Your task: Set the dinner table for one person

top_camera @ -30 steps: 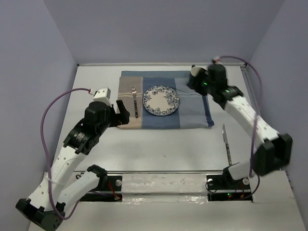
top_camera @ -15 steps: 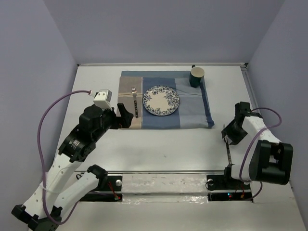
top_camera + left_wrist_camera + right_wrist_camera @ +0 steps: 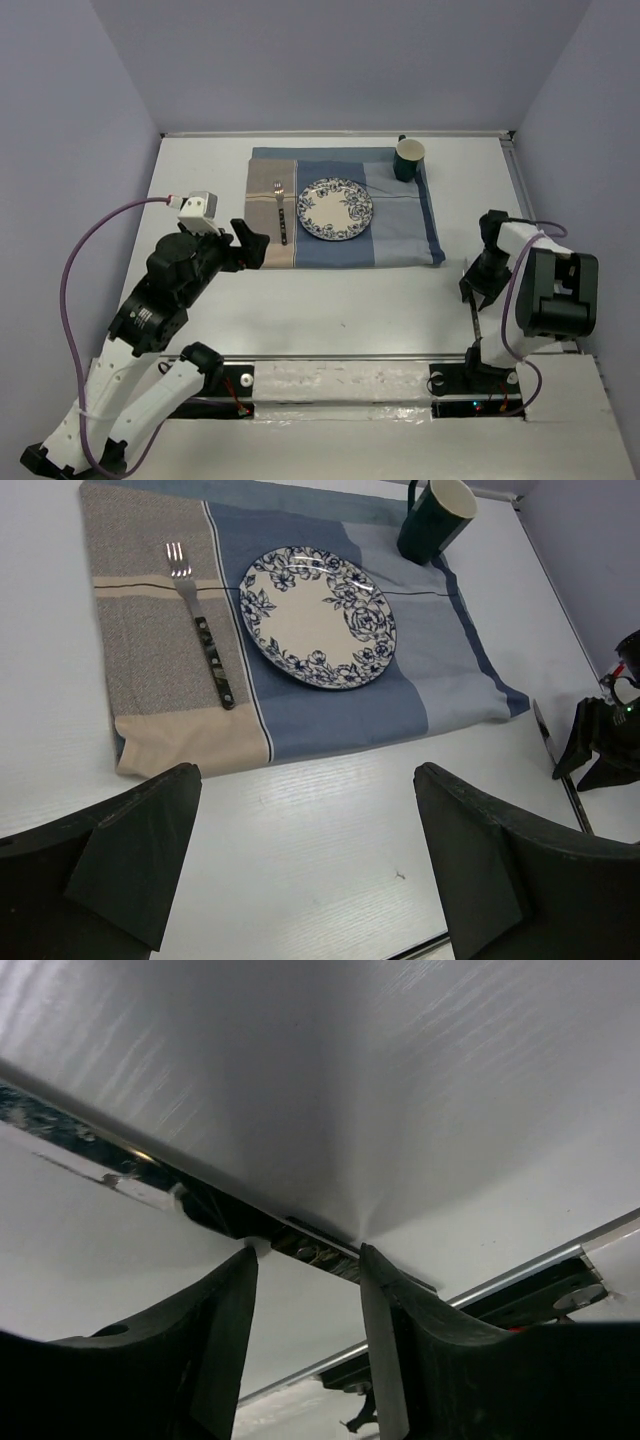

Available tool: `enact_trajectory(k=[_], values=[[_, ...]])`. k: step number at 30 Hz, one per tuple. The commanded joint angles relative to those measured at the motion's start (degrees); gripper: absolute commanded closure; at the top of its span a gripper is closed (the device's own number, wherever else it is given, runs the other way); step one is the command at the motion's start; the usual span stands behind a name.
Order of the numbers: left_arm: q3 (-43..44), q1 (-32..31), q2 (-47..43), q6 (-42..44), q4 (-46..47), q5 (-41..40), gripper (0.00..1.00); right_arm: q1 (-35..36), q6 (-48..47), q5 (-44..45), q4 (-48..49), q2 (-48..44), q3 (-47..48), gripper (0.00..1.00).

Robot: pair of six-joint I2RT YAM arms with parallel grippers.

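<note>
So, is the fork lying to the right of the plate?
No, in the top view the fork lies on the tan strip of the mat, to the left of the plate.

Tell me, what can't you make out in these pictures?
- Knife: in the top view, the right gripper covers its middle.
- Grip: in the right wrist view, the fingers straddle the knife, but it is too close and dark to tell whether they touch it.
- Mug: in the left wrist view, the top edge cuts off its handle.
</note>
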Motion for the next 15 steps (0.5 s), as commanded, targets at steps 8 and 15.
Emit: enact_trajectory(k=[8,15], values=[[0.5,-0.2,0.3,1.2,1.4,-1.6,0.01,-0.4,-4.3,2.0,6.4,7.9,5.1,0.81],[0.7,-0.1,2.7,-0.3,2.1,-0.5,0.01,-0.4,-12.3,6.4,8.5,8.2,13.7,1.0]])
